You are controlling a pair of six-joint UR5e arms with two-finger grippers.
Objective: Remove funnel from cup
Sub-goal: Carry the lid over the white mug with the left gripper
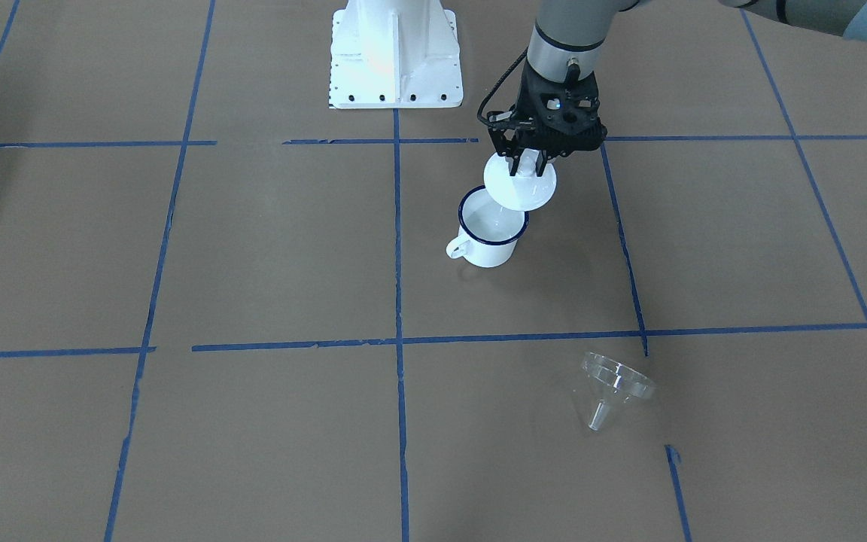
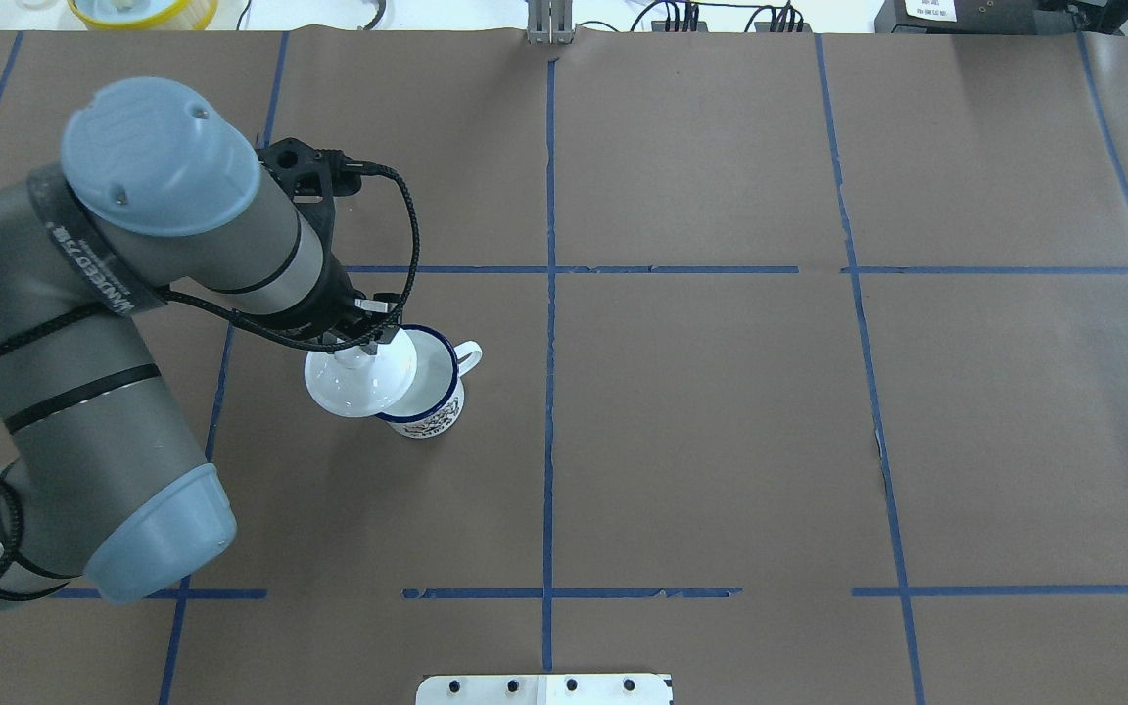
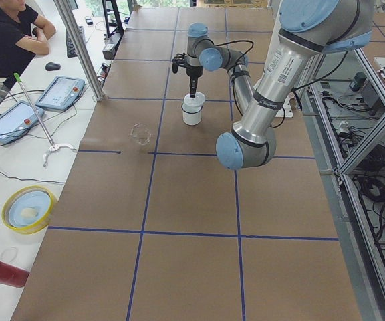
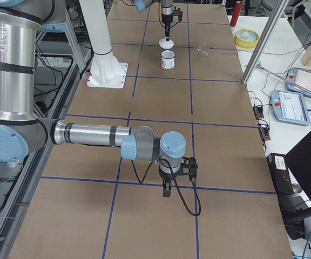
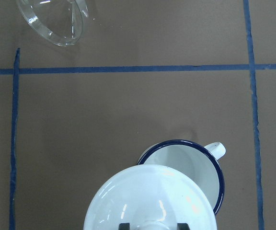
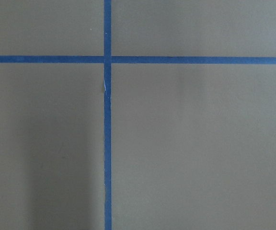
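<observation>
The clear funnel (image 1: 618,380) lies on its side on the brown table, well away from the cup; it also shows at the top left of the left wrist view (image 5: 56,19). The white mug with a dark blue rim (image 1: 488,241) stands upright and open, handle toward the table's middle (image 2: 432,411). My left gripper (image 1: 527,167) is shut on the knob of a white round lid (image 1: 520,188) and holds it just above and partly over the mug's rim (image 5: 190,160). My right gripper (image 4: 167,193) hangs over bare table far off; I cannot tell whether it is open or shut.
The white robot base (image 1: 396,53) stands at the table's rear middle. Blue tape lines grid the brown table. A yellow bowl (image 3: 29,207), tablets and a seated operator are on the side bench beyond the table's front edge.
</observation>
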